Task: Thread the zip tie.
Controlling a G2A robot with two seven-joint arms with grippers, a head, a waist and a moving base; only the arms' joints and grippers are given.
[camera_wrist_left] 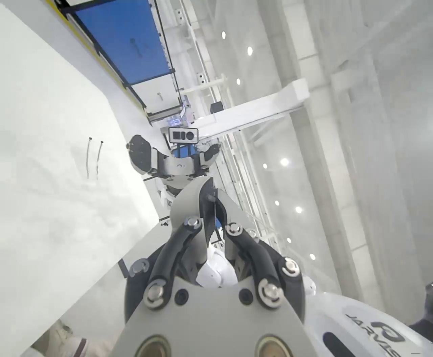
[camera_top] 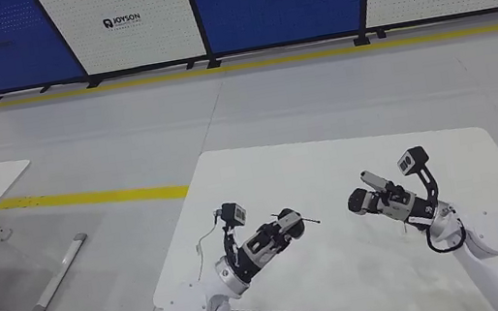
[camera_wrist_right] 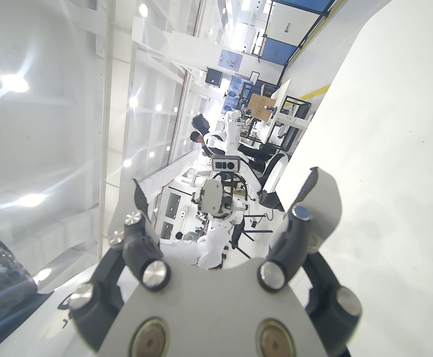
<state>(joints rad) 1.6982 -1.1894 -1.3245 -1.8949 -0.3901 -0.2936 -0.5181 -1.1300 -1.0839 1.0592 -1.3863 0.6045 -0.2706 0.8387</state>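
Above the bench (camera_top: pixel 329 167), the zip tie (camera_wrist_left: pixel 214 210) is pinched in the left end effector (camera_wrist_left: pixel 213 194). The right end effector (camera_wrist_right: pixel 225 179), spread wide, is likely needed at its tail.

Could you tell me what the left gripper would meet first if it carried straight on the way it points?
Most likely the open right gripper, which faces it across a gap. The thin black zip tie pinched in the left gripper would touch first. Depth is uncertain.
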